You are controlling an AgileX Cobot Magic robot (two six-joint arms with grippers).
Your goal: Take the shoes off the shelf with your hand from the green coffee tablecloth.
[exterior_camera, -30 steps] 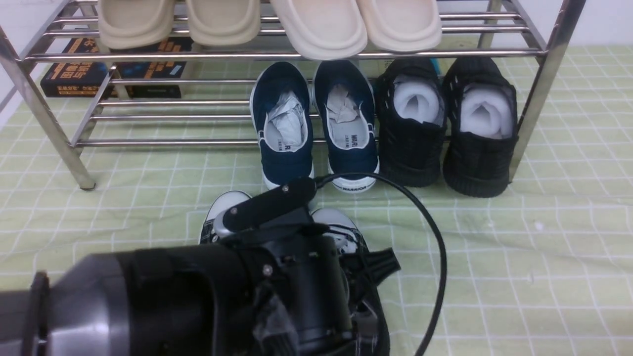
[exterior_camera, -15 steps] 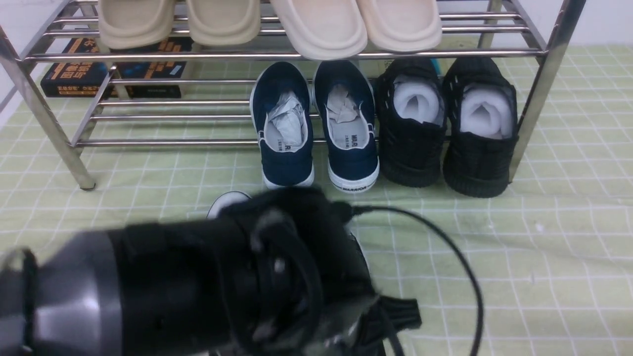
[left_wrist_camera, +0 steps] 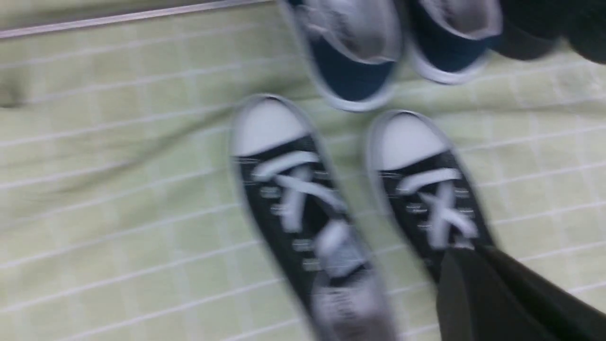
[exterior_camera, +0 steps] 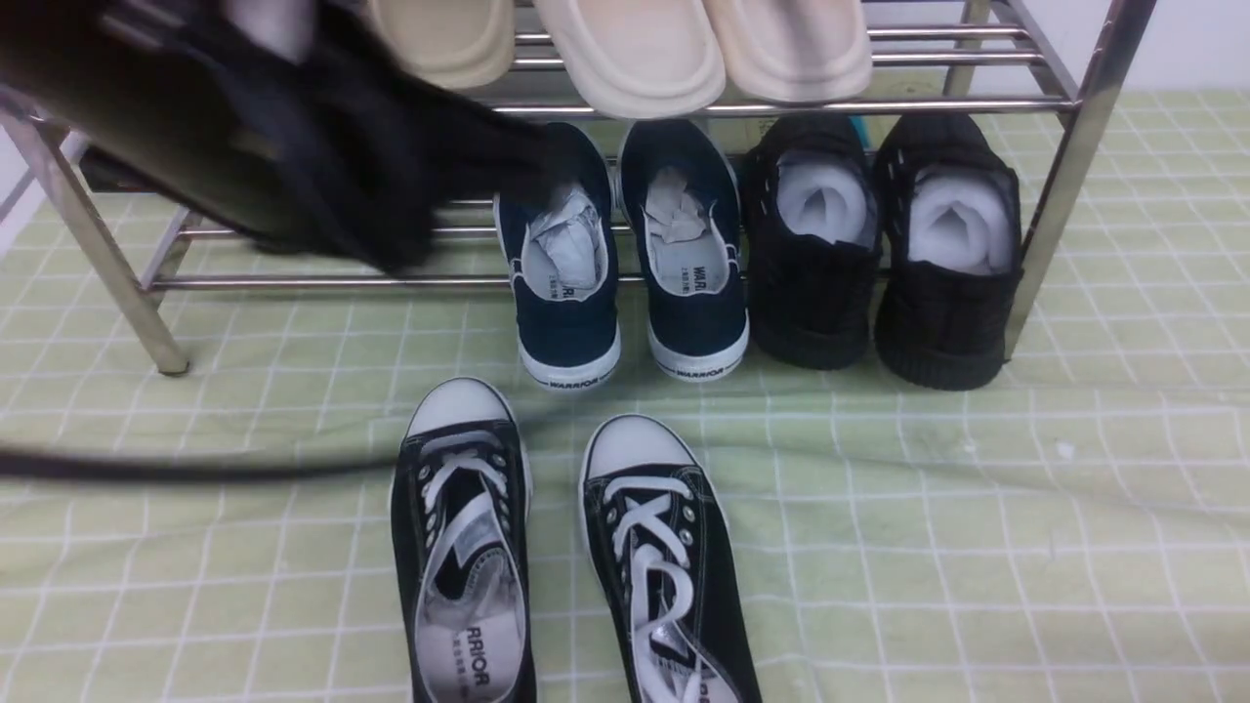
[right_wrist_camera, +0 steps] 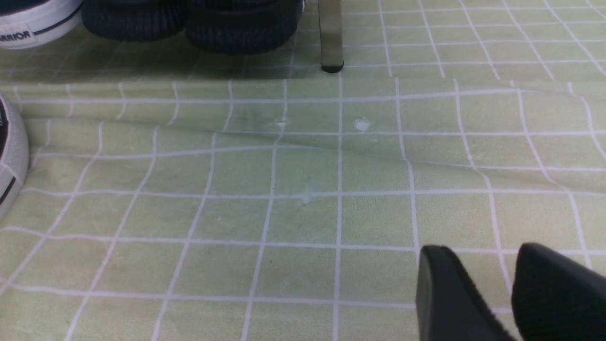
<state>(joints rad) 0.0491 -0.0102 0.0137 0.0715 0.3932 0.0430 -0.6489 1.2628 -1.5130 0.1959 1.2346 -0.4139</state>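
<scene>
Swung up and off to the left within the past second: left arm (exterior_camera: 293,146), formerly a dark grey bulk hiding the shoes (exterior_camera: 664,547), now a black motion blur across the upper-left corner of the shelf (exterior_camera: 977,102). Trailing below it, a smeared black cable (exterior_camera: 195,471) low over the tablecloth (exterior_camera: 977,547). Left gripper (left_wrist_camera: 478,289) closed tight on nothing, seen from the left wrist only as a dark wedge in front of one sneaker. Right gripper (right_wrist_camera: 492,265) low over bare cloth, matte black fingertips (right_wrist_camera: 440,284) narrowly parted, empty.

Now fully uncovered: both black canvas sneakers, off the rack and flat on the cloth in front of it, side by side but apart, rounded white rubber toe caps toward the shelf, white laces crisscrossed through metal eyelets, white stitching along the seams.

Unmoved on the lower tier: navy slip-ons (exterior_camera: 566,322) stuffed with crumpled grey paper, white soles just past the front tube; beside them, knit black shoes (exterior_camera: 811,293) packed with white foam rolls. Above, smooth beige slippers (exterior_camera: 635,59) on shiny chrome tubes. Pale green cloth, thin white grid, gently creased.
</scene>
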